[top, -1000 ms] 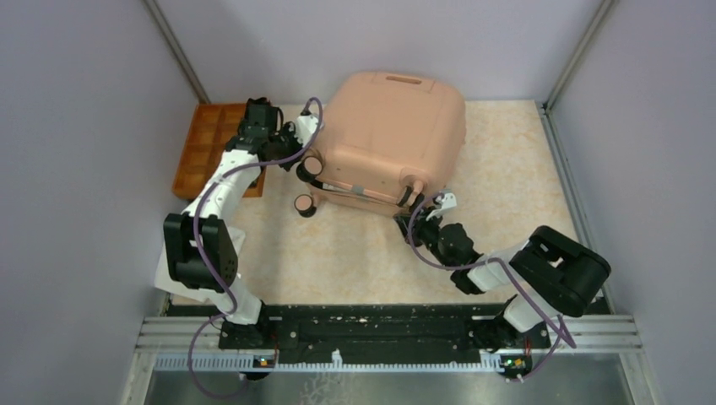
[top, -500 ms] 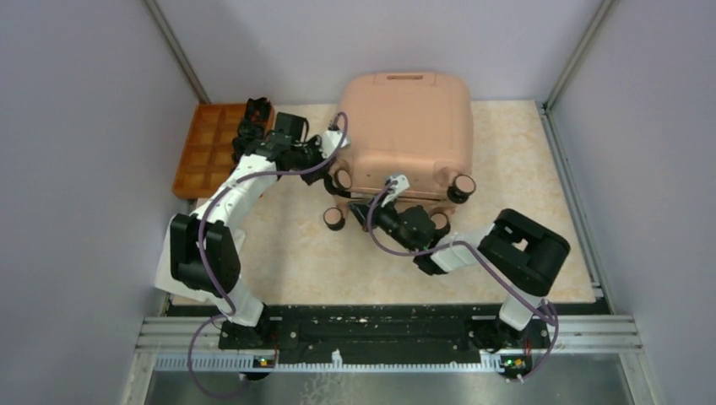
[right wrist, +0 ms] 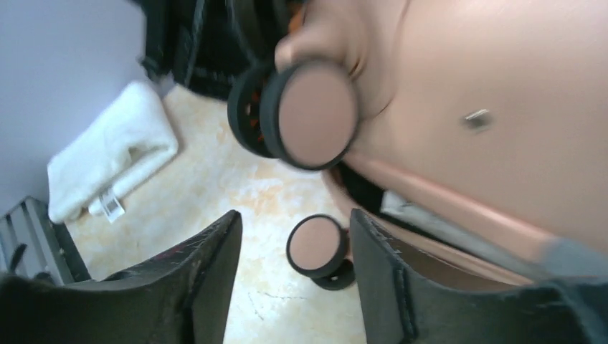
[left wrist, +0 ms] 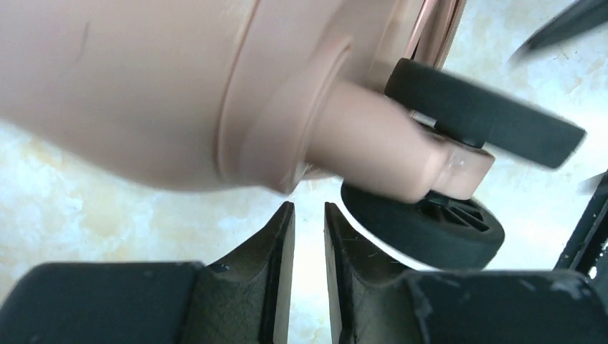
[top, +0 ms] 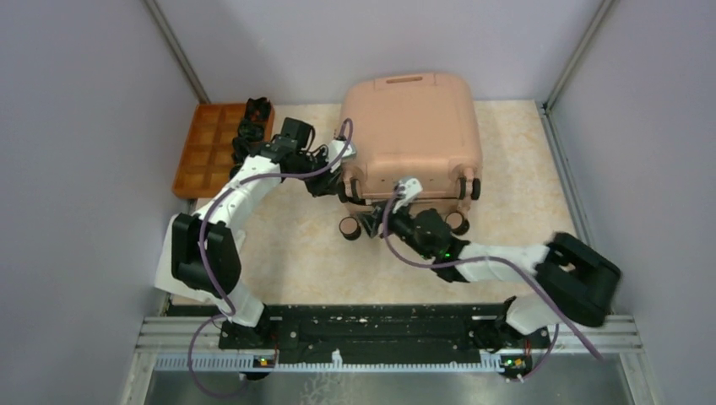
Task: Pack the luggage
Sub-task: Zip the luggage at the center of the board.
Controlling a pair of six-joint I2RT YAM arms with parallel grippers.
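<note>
Judging by its stiff, slick shell, the luggage (top: pixel 411 126) is best gripped at a wheel stem (left wrist: pixel 373 143); left gripper (left wrist: pixel 308 215) narrowly parted, right gripper (right wrist: pixel 294 236) half open, both noted empty.

Cut off at frame top: luggage (left wrist: pixel 129 86); blurred: wheel (left wrist: pixel 487 122); partly behind left arm (top: pixel 245 177): tray (top: pixel 198 152).

Top: above and behind me, facing down, far.
Wrists: very close, low; all 3 share the luggage (top: pixel 414 126) wheels (right wrist: pixel 315 115).
</note>
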